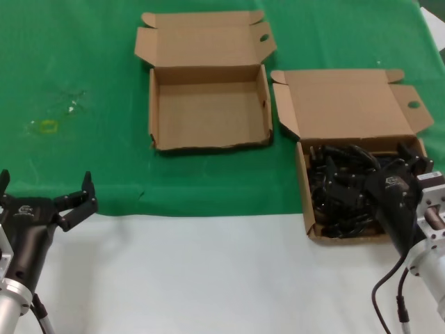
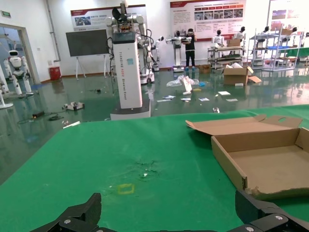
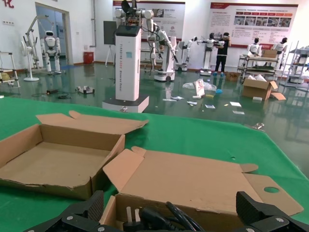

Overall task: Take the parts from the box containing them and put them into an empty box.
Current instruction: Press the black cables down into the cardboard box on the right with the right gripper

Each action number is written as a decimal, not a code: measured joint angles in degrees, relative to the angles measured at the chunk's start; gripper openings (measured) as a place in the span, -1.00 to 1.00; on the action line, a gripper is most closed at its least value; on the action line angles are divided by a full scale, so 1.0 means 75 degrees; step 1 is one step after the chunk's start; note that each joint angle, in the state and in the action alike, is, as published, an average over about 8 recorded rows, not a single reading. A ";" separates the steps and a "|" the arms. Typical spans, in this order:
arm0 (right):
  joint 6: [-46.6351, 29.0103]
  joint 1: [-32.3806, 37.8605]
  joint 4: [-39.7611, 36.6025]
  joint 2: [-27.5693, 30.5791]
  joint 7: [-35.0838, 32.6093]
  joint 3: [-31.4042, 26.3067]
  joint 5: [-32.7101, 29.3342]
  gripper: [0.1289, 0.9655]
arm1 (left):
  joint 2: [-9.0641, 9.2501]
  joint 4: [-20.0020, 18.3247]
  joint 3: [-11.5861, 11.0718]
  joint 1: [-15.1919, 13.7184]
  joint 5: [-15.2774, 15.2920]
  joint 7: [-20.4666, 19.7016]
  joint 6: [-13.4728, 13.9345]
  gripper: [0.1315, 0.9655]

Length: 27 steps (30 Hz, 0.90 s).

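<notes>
Over the full box [image 1: 359,146], right claw [image 3: 169,215] spread above cords [image 1: 341,188], seemingly not grasping, left claw [image 1: 69,202] parked, released.

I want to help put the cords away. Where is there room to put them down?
The empty box has a bare floor. Bare green cloth lies on its left, and white table in front. The box of cords is packed, with the right gripper over it. The left gripper waits, fingers open.

The left gripper [image 1: 45,198] is matte black with angular pronged fingers [image 1: 85,193] and a small white logo on its housing, mounted on a silver cylindrical wrist. The right gripper [image 1: 361,186] matches, with a silver metal wrist block and black looping cables [image 1: 379,292].
</notes>
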 joint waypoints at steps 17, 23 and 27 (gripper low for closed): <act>0.0000 0.0000 0.0000 0.0000 0.0000 0.0000 0.0000 1.00 | 0.0000 0.0000 0.0000 0.0000 0.0000 0.0000 0.0000 1.00; 0.0000 0.0000 0.0000 0.0000 0.0000 0.0000 0.0000 1.00 | 0.0000 0.0000 0.0000 0.0000 0.0000 0.0000 0.0000 1.00; 0.0000 0.0000 0.0000 0.0000 0.0000 0.0000 0.0000 1.00 | 0.0000 0.0000 0.0000 0.0000 0.0000 0.0000 0.0000 0.96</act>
